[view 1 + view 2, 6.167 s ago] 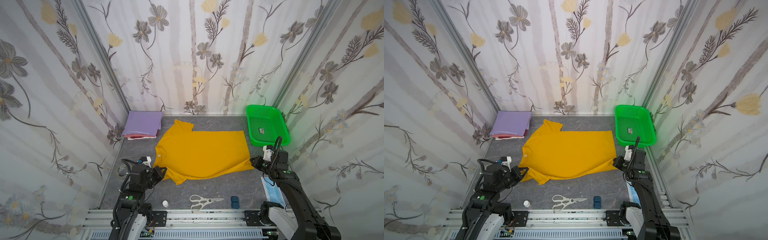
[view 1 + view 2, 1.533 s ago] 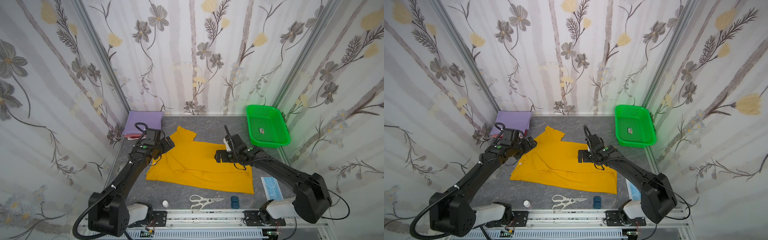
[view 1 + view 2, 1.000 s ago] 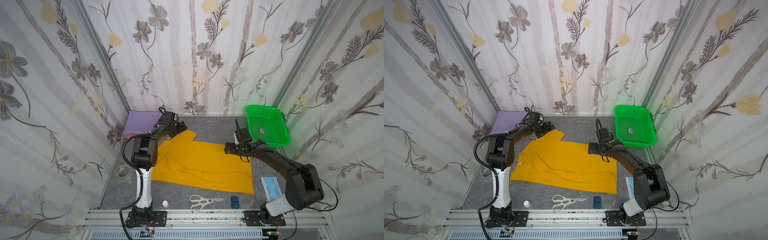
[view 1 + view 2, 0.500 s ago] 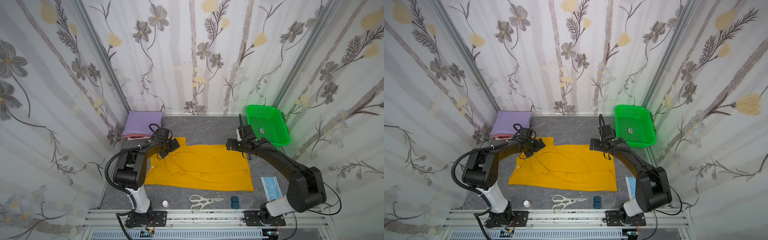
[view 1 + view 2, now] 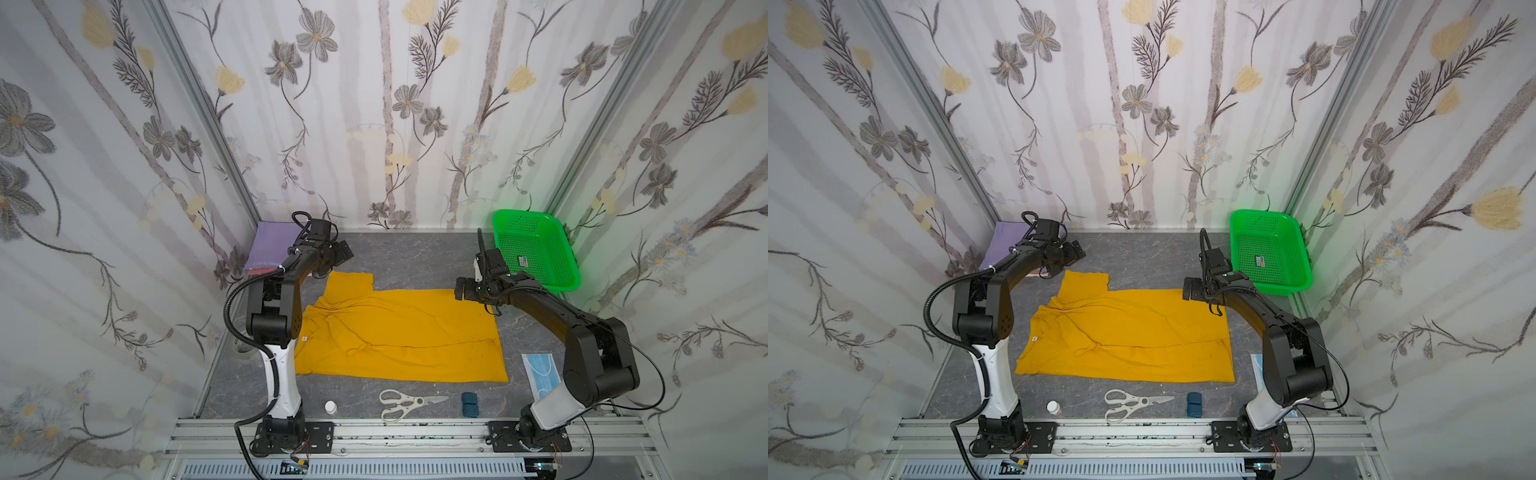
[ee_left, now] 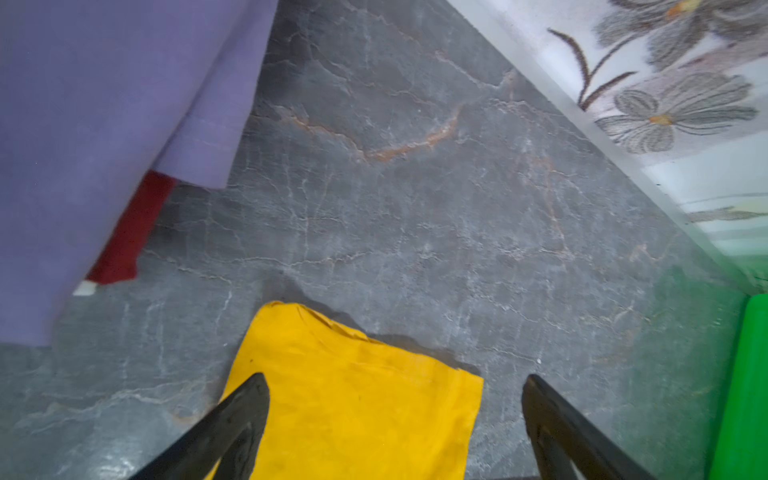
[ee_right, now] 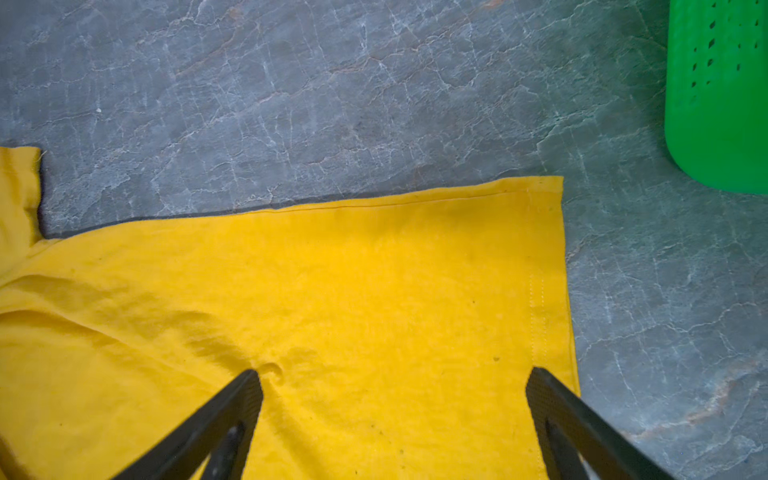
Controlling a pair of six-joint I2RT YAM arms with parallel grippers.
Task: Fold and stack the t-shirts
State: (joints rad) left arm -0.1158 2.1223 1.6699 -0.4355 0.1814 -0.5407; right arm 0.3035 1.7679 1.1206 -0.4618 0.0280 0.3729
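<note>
A mustard-yellow t-shirt (image 5: 399,332) (image 5: 1125,336) lies spread on the grey table, its near side folded over and one sleeve (image 5: 349,282) (image 6: 353,395) pointing toward the back. My left gripper (image 5: 340,253) (image 5: 1077,251) (image 6: 395,377) hovers open just above that sleeve's end. My right gripper (image 5: 460,289) (image 5: 1190,289) (image 7: 395,371) stands open over the shirt's far right corner (image 7: 540,199), its fingertips well above the cloth and holding nothing. At the back left lies a folded lavender t-shirt (image 5: 272,249) (image 6: 104,124) on a red one (image 6: 129,232), with a white corner (image 6: 85,288) under them.
A green mesh basket (image 5: 561,286) (image 7: 715,104) stands at the back right with a small item in it. Along the front edge lie a white cap (image 5: 330,407), scissors (image 5: 405,404) and a small blue object (image 5: 469,404). A light-blue face mask (image 5: 540,370) lies at the front right.
My left gripper has let the sleeve down and drawn back toward the rear wall. The sleeve now lies flat, pointing backward. My right gripper has hardly moved.
</note>
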